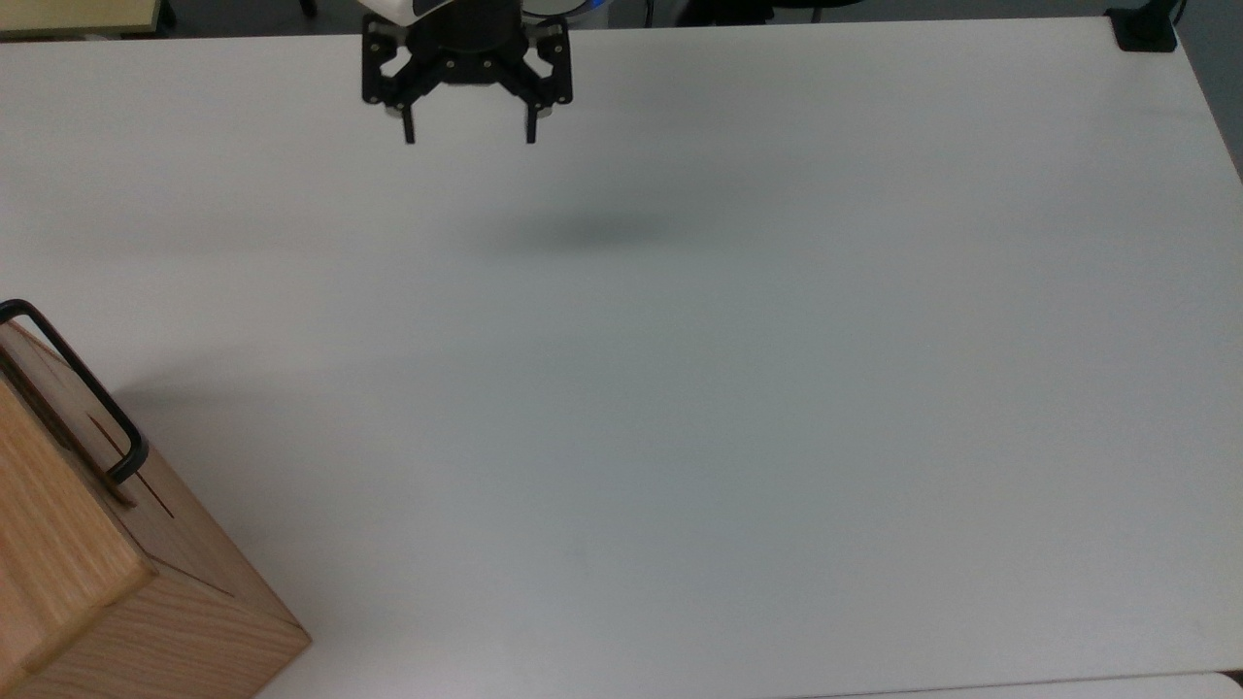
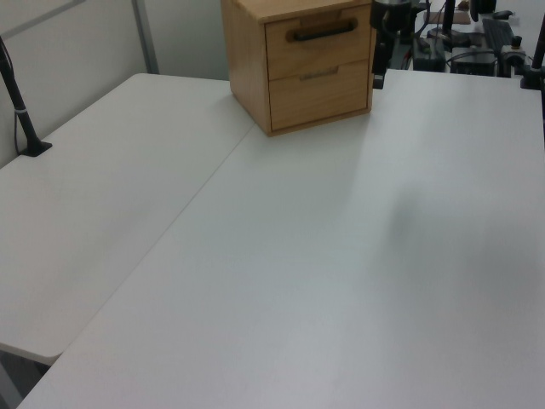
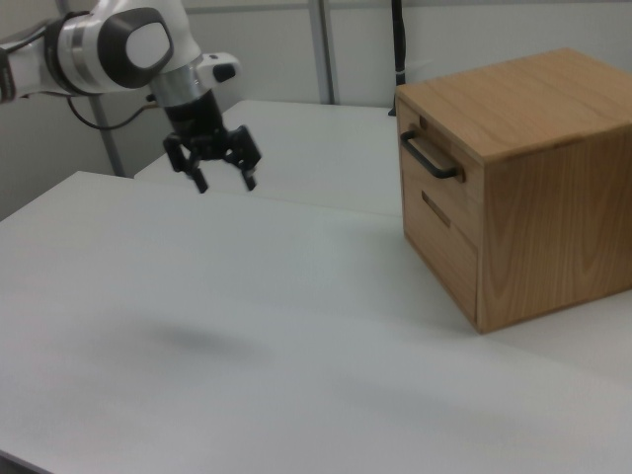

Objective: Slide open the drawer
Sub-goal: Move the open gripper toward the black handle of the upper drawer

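Note:
The drawer (image 3: 427, 170) is the upper one in a light wood box, with a black bar handle (image 3: 429, 157) on its flat front. Its front sits flush with the casing. In the left view the drawer (image 2: 319, 51) faces the camera at the top, its handle (image 2: 322, 32) across it. The top view has the handle (image 1: 76, 389) at the lower left. My gripper (image 1: 470, 137) hangs open above the table near its far edge, holding nothing and well away from the handle. It also shows in the right view (image 3: 226, 184) and, edge-on just right of the box, in the left view (image 2: 377, 78).
A lower drawer (image 3: 446, 240) with a small wooden pull sits under the upper one. The white table (image 1: 680, 388) stretches wide between gripper and box. A black clamp (image 1: 1146, 27) sits at the top view's upper right corner. A black post (image 2: 20, 106) stands on the adjoining table.

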